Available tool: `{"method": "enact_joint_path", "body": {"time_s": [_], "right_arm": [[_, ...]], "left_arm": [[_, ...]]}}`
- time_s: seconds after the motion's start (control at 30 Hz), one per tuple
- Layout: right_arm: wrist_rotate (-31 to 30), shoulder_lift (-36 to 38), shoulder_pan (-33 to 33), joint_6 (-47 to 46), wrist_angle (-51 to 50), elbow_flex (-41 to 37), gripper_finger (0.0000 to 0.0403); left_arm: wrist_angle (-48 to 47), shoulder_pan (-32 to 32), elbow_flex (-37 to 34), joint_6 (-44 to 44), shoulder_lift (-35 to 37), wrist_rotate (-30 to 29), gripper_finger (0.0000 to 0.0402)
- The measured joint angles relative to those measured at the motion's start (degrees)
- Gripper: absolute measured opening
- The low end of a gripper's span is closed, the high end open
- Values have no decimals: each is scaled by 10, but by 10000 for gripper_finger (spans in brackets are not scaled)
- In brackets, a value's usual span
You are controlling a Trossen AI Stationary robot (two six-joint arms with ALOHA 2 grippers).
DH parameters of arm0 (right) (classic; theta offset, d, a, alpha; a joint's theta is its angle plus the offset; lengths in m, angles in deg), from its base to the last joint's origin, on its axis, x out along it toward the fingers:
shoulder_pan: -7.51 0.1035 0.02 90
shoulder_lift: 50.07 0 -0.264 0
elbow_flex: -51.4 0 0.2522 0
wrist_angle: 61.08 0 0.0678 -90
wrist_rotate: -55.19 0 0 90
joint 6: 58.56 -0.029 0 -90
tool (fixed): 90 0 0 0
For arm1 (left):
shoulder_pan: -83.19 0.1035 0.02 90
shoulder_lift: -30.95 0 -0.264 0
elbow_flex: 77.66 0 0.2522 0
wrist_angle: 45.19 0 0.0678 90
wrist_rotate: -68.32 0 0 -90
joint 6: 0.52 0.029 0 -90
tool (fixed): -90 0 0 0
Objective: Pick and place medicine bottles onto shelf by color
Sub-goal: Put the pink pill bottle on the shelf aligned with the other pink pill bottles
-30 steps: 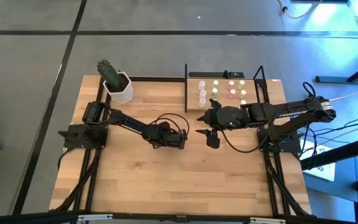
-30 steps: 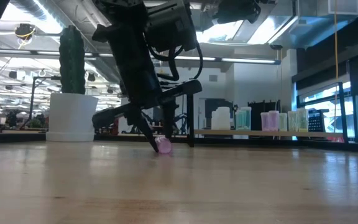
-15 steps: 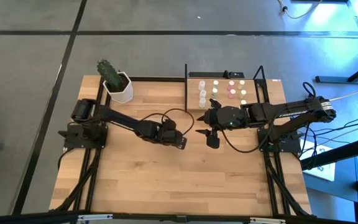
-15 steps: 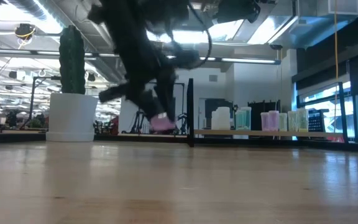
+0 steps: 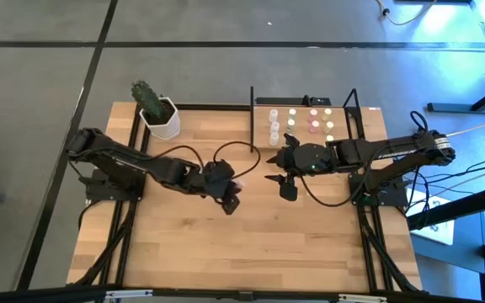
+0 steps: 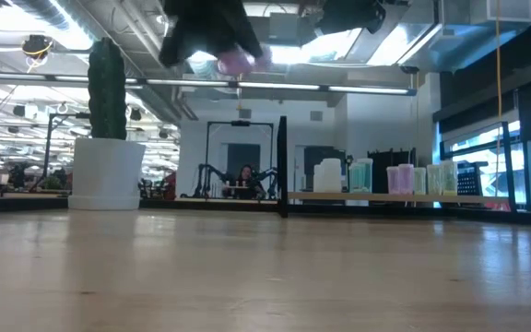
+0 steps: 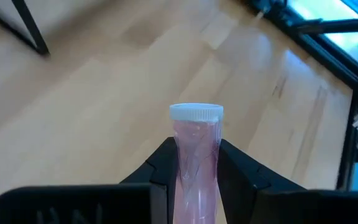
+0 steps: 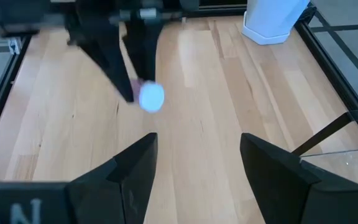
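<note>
My left gripper (image 5: 230,195) hangs high over the middle of the table, shut on a pink medicine bottle (image 7: 196,149) with a white cap (image 7: 196,112). The same bottle (image 6: 235,62) shows near the top of the low view and in the right wrist view (image 8: 151,97). My right gripper (image 5: 279,174) stands open and holds nothing, just in front of the shelf (image 5: 262,148). Several medicine bottles (image 5: 293,124) stand on the shelf at the table's far right. My left gripper pinches the pink bottle's body (image 7: 196,163) between its two fingers (image 7: 160,169), below the cap. The bottle lies along the fingers, and its capped end sticks out past their tips. The fingers slant downward toward the table's right. The bottle is lifted clear of the table.
A white hexagonal pot (image 5: 162,120) with a cactus stands at the table's far left. The shelf's black uprights (image 6: 282,166) rise at its corners. Bare wood (image 5: 251,244) stretches across the near half of the table.
My left gripper has risen from the tabletop with the pink bottle, rolling its wrist as it went and drawing back slightly toward the table's left. The bottle, which touched the table a second ago, now hangs well clear of it.
</note>
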Motion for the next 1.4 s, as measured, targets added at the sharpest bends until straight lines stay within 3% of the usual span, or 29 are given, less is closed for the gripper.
{"method": "enact_joint_path", "body": {"time_s": [0.33, 0.43, 0.6, 0.93, 1.4], "right_arm": [[2, -2, 0, -9, 32, 0, 231], [46, -6, -1, -2, 64, 0, 231], [129, -22, -1, 96, 97, 0, 231], [129, -89, -1, 209, 167, 0, 231], [106, -121, -25, 210, 198, 0, 231]], "left_arm": [[0, -26, 1, 144, 34, -66, 75], [1, -29, 1, 193, 34, -85, 75], [3, -29, 1, 236, 34, -94, 76], [7, -29, 1, 247, 34, -92, 77], [13, -31, 1, 246, 34, -89, 77]]}}
